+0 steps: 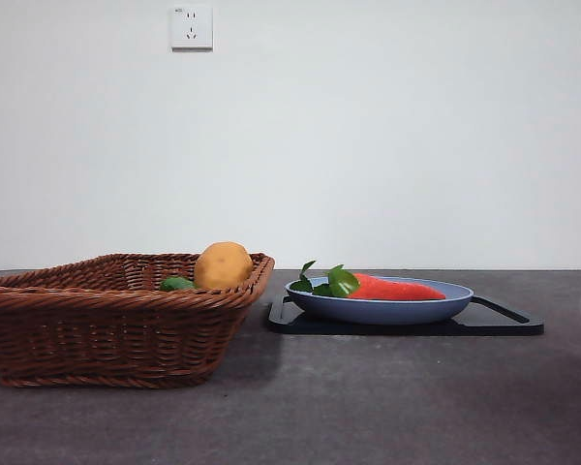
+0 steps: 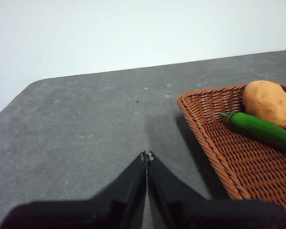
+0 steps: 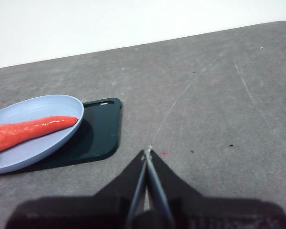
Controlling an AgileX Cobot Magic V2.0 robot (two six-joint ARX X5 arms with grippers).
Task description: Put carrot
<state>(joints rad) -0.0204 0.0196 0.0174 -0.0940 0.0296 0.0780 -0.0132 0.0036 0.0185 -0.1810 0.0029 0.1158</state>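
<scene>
Both pairs of jaws are pressed together with nothing between them: the left gripper point(image 2: 146, 155) hangs over bare table point(image 2: 86, 124) just beside the basket's point(image 2: 229, 157) outer corner, and the right gripper point(image 3: 148, 151) hangs over bare table near the tray's point(image 3: 102, 129) corner, on the side away from the basket. Neither gripper shows in the front view. The carrot point(image 1: 392, 289) lies flat in the blue plate point(image 1: 387, 310), its green leaves point(image 1: 329, 282) at the end toward the basket and hanging slightly over the plate's rim, its thin red-orange tip pointing away from the basket. In the right wrist view the tapered tip reaches close to the plate's rim without crossing it. The plate sits on the dark tray, which lies flat on the grey table and stands just beside the basket; from the front the tray's near corner seems to meet the basket's wall, though whether they touch cannot be told. The wicker basket holds a round yellow-brown potato point(image 2: 268, 102) and a long green pepper point(image 2: 262, 130); the two lie against each other near the basket's rim on the side toward the plate. A white socket point(image 1: 192, 27) is on the wall above and behind the basket.
</scene>
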